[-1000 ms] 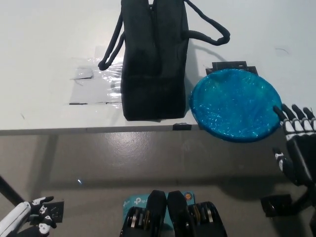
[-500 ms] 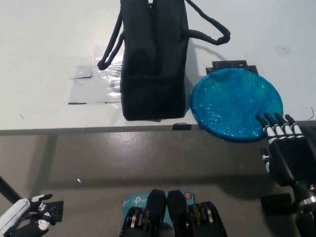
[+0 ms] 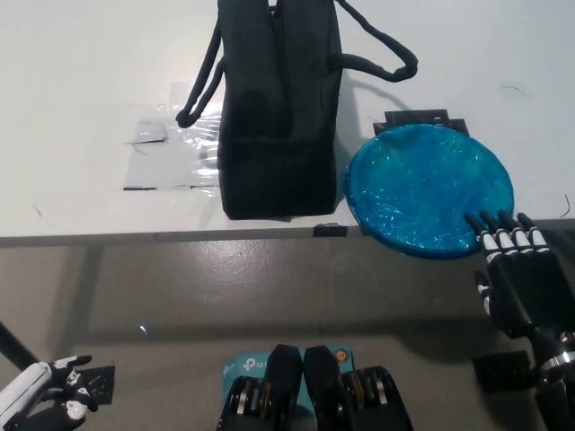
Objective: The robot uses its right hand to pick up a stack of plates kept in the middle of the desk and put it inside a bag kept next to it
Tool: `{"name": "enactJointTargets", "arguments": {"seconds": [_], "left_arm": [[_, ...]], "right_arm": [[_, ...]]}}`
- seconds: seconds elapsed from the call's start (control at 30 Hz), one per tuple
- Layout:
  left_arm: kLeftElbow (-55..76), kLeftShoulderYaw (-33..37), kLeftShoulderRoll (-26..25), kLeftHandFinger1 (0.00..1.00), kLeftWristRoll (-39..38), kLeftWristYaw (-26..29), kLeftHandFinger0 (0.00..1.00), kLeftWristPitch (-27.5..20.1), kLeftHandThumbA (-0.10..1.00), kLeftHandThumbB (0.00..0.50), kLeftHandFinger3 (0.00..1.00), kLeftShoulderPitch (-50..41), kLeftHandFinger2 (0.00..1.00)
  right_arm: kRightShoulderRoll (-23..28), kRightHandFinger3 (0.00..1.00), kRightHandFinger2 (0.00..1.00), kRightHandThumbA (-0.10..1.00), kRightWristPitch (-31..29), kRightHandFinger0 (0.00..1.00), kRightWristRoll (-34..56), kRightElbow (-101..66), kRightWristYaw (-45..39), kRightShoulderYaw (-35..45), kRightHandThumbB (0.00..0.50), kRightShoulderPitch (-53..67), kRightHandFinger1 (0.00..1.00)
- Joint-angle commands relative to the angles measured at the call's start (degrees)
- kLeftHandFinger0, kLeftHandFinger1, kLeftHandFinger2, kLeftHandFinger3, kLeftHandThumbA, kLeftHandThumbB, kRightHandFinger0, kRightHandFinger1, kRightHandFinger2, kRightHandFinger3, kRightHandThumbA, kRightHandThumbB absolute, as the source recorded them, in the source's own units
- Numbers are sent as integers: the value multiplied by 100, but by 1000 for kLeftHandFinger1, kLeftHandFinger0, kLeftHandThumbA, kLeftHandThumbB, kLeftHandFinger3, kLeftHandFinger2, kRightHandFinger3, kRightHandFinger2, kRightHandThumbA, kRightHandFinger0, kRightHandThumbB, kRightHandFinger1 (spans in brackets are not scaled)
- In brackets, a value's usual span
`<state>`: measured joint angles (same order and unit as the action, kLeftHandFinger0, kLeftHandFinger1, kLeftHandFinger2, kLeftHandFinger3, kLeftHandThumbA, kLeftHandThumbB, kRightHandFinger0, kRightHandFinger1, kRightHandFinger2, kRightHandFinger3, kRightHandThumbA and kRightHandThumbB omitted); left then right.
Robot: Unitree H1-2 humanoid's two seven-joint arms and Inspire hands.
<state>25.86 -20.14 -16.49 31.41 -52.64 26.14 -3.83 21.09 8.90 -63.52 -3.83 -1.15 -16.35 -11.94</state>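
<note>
A blue stack of plates (image 3: 428, 189), wrapped in clear film, lies on the white desk (image 3: 90, 90) and overhangs its front edge. Just left of it stands the black bag (image 3: 280, 108), its top closed and its handles flopped to both sides. My black right hand (image 3: 518, 278) is open below the desk edge, with its fingertips (image 3: 503, 224) reaching up over the near right rim of the plates. Whether they touch the rim I cannot tell. My white left hand (image 3: 49, 391) rests low at the bottom left corner, partly cut off by the picture edge.
A crumpled sheet of clear plastic (image 3: 175, 153) is taped to the desk left of the bag. A black tape mark (image 3: 418, 119) lies behind the plates. Grey floor (image 3: 269, 287) runs below the desk's front edge.
My right hand has swung in from the right edge towards the left, so its fingertips now overlap the plates' near rim. My left hand has barely moved.
</note>
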Motion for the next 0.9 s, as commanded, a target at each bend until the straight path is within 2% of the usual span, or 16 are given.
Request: {"name": "enactJointTargets", "arguments": {"seconds": [0.0,0.07,0.1,0.17,0.23,0.27,0.3,0.4,0.47,0.57,0.6,0.73,0.83,0.87], "left_arm": [[178,-74,-29,915,110,-132,880,79,-100,24,1000,94,981],[177,-73,-44,913,139,-153,877,79,-100,26,1000,137,981],[184,-51,-59,906,121,-141,872,79,-100,23,1000,135,972],[188,-24,-84,916,161,-176,895,79,-100,18,1000,130,977],[189,72,-169,901,133,-100,897,79,-100,18,1000,124,969],[189,73,-169,899,134,-100,897,79,-100,18,1000,124,968],[176,69,-176,881,88,-56,878,79,-100,20,1000,153,949],[161,66,-198,876,65,-42,871,79,-100,19,1000,196,945],[186,39,-173,887,67,-43,874,79,-100,11,1000,241,954],[188,37,-171,890,70,-46,876,79,-100,11,1000,242,956],[175,47,-194,884,62,-25,866,79,-100,7,1000,355,948],[176,45,-192,881,65,-27,859,79,-100,8,1000,358,943],[178,107,-250,883,-11,35,862,79,-100,1,1000,345,943],[173,121,-271,875,-51,70,864,79,-100,5,988,332,927]], "right_arm": [[38,1000,1000,463,160,1000,-299,-63,-171,-33,500,-334,1000],[21,1000,1000,464,193,1000,-312,-51,-210,-43,500,-378,1000],[-38,1000,1000,422,168,1000,-333,102,-45,-85,500,-410,1000],[-60,1000,1000,410,191,1000,-394,188,23,-119,500,-425,1000],[-82,1000,1000,417,333,1000,-843,488,440,-220,500,-521,1000],[-82,1000,1000,417,336,1000,-846,492,446,-223,500,-523,1000],[-82,1000,1000,370,398,1000,-990,705,627,-268,500,-631,1000],[-91,1000,1000,365,449,1000,-1062,830,752,-297,500,-700,1000],[-118,1000,1000,268,491,1000,-1189,1300,1144,-382,500,-853,1000],[-111,1000,1000,266,519,1000,-1184,1361,1228,-418,500,-873,1000],[-265,1000,1000,182,699,1000,-1182,2108,1535,-465,500,-1031,1000],[-262,1000,1000,179,742,1000,-1143,2203,1647,-513,500,-1065,1000],[-217,1000,1000,172,804,1000,-1109,2351,1360,-590,500,-1069,1000],[-172,1000,1000,119,788,1000,-1095,2444,1256,-638,500,-1090,1000]]}}
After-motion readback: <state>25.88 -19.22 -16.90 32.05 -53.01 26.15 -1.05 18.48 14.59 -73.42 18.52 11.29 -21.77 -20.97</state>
